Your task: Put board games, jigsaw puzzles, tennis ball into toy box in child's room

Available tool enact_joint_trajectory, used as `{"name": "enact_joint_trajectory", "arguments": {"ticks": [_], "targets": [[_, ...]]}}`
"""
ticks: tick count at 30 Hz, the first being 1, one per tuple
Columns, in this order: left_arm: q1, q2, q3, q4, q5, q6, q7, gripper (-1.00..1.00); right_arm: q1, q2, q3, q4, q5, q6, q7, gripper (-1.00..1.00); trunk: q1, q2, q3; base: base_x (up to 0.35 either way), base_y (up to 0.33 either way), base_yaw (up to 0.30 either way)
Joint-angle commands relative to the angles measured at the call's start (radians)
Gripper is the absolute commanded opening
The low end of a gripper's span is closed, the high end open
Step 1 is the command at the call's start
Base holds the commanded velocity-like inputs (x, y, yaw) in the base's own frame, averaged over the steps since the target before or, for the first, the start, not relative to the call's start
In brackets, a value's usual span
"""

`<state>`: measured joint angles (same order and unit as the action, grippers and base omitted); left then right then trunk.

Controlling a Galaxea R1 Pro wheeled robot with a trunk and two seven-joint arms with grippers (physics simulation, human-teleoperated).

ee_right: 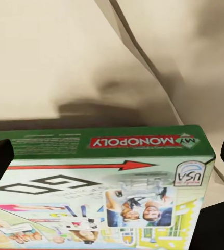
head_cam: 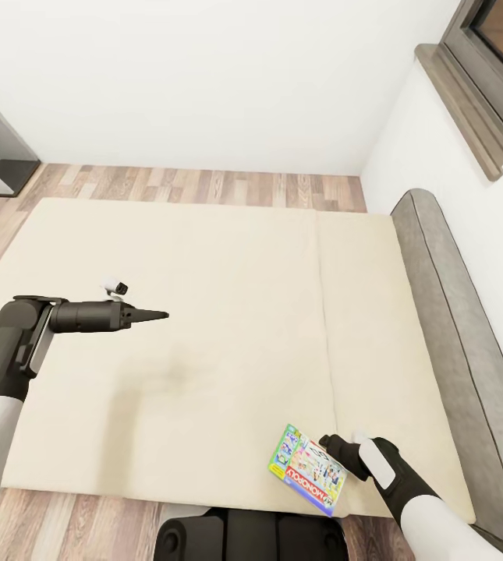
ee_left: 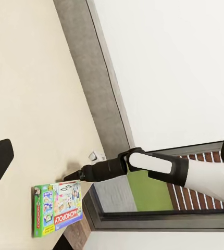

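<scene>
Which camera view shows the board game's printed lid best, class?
The right wrist view: the board game is close up, its Monopoly lettering readable, though its near part is cut off. The head view shows it whole but small, on the bed at the right gripper. The left wrist view shows it whole, from afar.

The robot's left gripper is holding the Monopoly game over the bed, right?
Not quite: it is the right gripper at the Monopoly game, as the head view shows. The left gripper points out over the bed with nothing in it.
</scene>
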<state>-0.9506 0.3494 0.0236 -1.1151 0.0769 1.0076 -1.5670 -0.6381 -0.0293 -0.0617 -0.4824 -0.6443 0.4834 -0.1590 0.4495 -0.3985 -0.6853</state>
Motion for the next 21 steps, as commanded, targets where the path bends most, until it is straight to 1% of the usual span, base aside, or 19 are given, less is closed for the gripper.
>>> {"name": "enact_joint_trajectory", "arguments": {"ticks": [1,9,21], "targets": [[0.0,0.0,0.0,0.0,0.0,0.01,-0.004,1.0,0.0,0.0,-0.001,-0.002,-0.011,0.004,-0.008,1.0,0.001,-0.002,-0.002,0.0,0.0,0.0],[0.0,0.0,0.0,0.0,0.0,0.011,-0.004,1.0,0.0,0.0,-0.001,-0.002,-0.011,0.004,-0.008,1.0,0.001,-0.002,-0.009,0.0,0.0,0.0],[0.0,0.0,0.0,0.0,0.0,0.011,-0.004,1.0,0.0,0.0,-0.001,-0.002,-0.009,0.004,-0.008,1.0,0.001,-0.002,-0.011,0.0,0.0,0.0]]}}
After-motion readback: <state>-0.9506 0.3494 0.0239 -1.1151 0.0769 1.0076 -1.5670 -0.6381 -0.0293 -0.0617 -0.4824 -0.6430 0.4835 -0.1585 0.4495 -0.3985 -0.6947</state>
